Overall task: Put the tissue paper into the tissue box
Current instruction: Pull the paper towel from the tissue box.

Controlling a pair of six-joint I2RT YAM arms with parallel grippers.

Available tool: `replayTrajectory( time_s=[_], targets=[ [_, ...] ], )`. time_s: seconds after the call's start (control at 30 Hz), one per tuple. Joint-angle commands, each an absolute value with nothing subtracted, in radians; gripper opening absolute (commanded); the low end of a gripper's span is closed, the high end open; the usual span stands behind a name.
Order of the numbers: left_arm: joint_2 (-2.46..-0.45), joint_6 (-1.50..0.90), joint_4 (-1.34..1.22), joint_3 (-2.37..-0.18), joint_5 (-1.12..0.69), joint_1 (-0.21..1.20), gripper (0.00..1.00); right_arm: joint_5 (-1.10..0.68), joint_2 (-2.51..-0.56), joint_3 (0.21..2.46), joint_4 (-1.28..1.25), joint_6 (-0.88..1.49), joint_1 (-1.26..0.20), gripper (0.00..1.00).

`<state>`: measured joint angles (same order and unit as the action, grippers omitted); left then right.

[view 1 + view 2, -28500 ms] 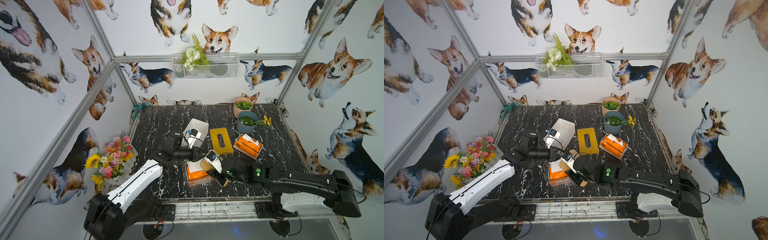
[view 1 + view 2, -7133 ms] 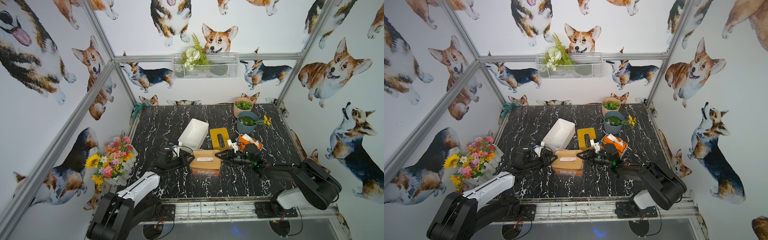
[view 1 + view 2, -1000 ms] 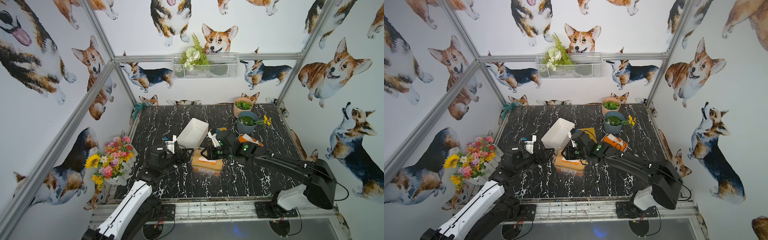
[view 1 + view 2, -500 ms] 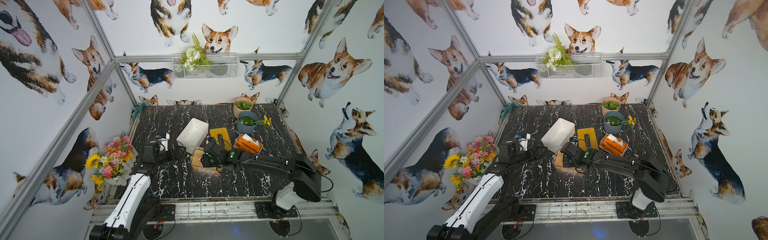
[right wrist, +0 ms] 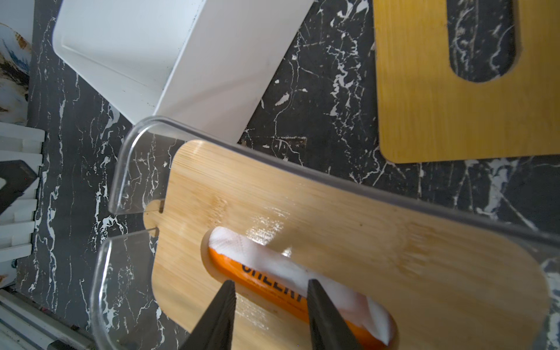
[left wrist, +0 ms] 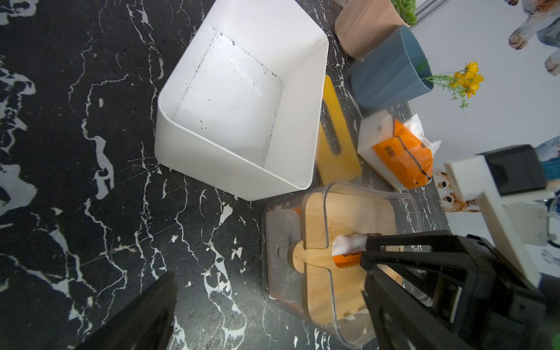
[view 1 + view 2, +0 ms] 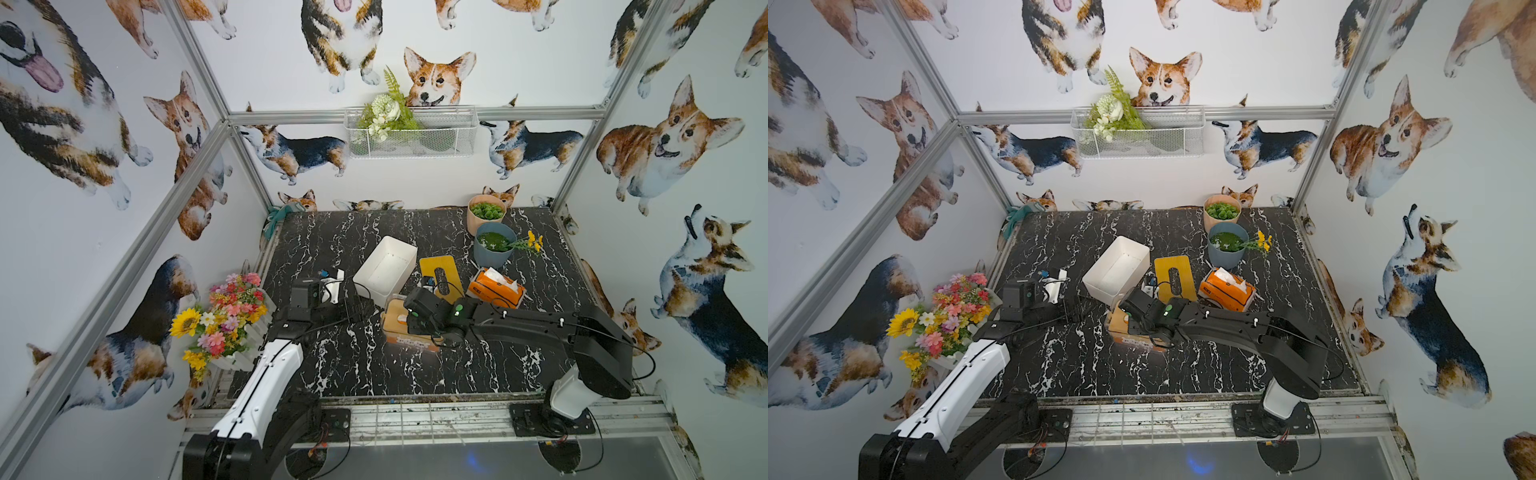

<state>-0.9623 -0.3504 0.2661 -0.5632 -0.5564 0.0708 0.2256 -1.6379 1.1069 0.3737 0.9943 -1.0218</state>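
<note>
So, counts first: 2 arms, 2 orange tissue packs, 2 boxes, 2 slotted bamboo lids, 2 pots. The clear box (image 5: 119,181), see-through plastic w/ rounded corners, sits near-centre on the black marble-look table (image 7: 332,365). A bamboo lid (image 5: 363,218) w/ visible grain and an oval slot lies within its walls. Pack no. 1 (image 5: 257,272) is inside that box, glossy orange wrap and crinkled white tissue showing thru the slot. R gripper (image 5: 269,289) points down at the slot, its 2 black tapered fingers part-spread either side of the exposed strip, not pinching anything I can see.

Pack no. 2 (image 7: 494,289) lies on the table to the right, just near of the blue pot (image 7: 486,257), white tissue poking out on top. The white box (image 7: 386,266), matte plastic, rectangular, open-topped, stands just far-left of the clear one. The loose lid (image 7: 436,262) lies flat btwn it and pack no. 2. L gripper (image 7: 357,306) hangs left of the clear box, fingers spread wide, holding nothing. The beige pot (image 7: 478,224) is at far right.
</note>
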Motion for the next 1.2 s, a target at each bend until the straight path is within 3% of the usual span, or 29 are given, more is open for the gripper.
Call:
replayTrajectory(
  time_s=[0.0, 0.67, 1.17],
  targets=[
    [-0.957, -0.326, 0.249, -0.562, -0.556, 0.069, 1.0, 0.254, -1.65, 1.117, 0.395, 1.012, -1.023, 0.42],
    [-0.93, -0.328, 0.23, -0.54, -0.564, 0.069, 1.0, 0.343, -1.791, 1.224, 0.512, 0.983, -1.046, 0.33],
    [-0.931, -0.333, 0.226, -0.535, -0.562, 0.069, 1.0, 0.363, -1.793, 1.239, 0.509, 0.951, -1.048, 0.13]
  ],
)
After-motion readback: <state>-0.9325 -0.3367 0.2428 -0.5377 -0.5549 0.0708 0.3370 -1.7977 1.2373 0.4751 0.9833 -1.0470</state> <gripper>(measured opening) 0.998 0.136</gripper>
